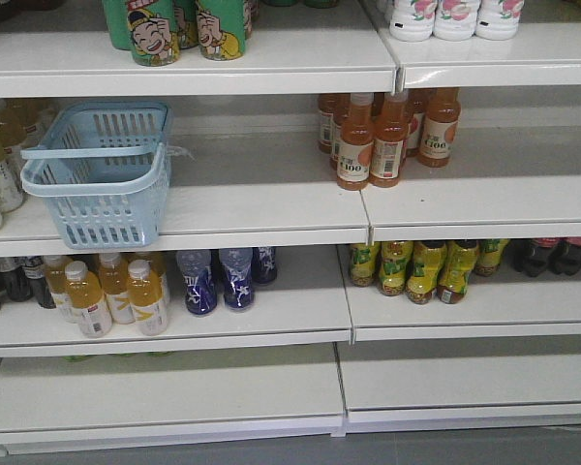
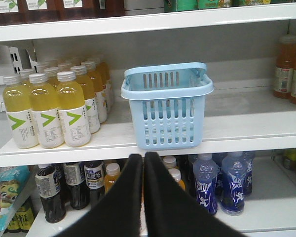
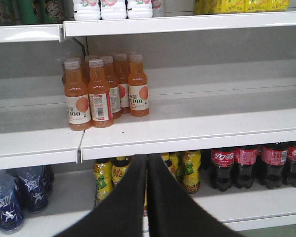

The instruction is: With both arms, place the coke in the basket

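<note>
Shelves (image 1: 271,208) ahead; left pincer (image 2: 143,157) and right pincer (image 3: 147,158) both point level at them, tips closed together.

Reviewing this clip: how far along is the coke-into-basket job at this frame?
Nothing looks done: the basket sits on the middle shelf with no bottle showing inside. Nothing is in hand: the left gripper and right gripper both have their fingers pressed together, empty. The coke bottles stand untouched on the lower shelf. Left: grasp a coke, carry it across, put it in the basket.
</note>
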Motion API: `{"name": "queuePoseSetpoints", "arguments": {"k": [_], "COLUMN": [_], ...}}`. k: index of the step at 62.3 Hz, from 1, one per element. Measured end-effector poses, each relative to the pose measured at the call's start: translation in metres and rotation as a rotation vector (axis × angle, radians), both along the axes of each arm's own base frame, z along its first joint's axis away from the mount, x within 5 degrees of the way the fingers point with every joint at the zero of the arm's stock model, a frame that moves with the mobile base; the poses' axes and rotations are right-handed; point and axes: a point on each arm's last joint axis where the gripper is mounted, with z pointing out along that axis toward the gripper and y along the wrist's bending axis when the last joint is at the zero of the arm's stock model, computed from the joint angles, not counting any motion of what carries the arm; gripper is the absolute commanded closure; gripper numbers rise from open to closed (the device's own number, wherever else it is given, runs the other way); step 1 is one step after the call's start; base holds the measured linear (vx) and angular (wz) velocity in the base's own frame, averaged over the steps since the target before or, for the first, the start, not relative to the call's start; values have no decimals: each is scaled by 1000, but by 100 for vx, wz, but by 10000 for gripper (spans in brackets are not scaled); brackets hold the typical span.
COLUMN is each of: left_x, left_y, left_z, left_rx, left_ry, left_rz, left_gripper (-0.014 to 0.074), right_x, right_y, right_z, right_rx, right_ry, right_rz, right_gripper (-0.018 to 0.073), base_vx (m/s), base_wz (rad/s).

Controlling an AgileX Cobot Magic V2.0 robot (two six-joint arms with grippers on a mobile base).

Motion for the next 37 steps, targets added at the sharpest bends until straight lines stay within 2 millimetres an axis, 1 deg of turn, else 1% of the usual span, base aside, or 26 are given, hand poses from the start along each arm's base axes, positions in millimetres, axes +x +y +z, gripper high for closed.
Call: {"name": "queuePoseSetpoints", "arguments": {"k": [37], "left_x": [0], "left_y": [0], "left_z": [0], "left_rx": [0], "left_ry": [0], "left_rz": [0], "left_gripper": [601], "right_x": [0], "right_y": [0], "right_z": [0], "right_rx": [0], "right_ry": [0], "right_rz": [0], "right_gripper": [569], "base_vx": [3], "base_wz": [0]}}
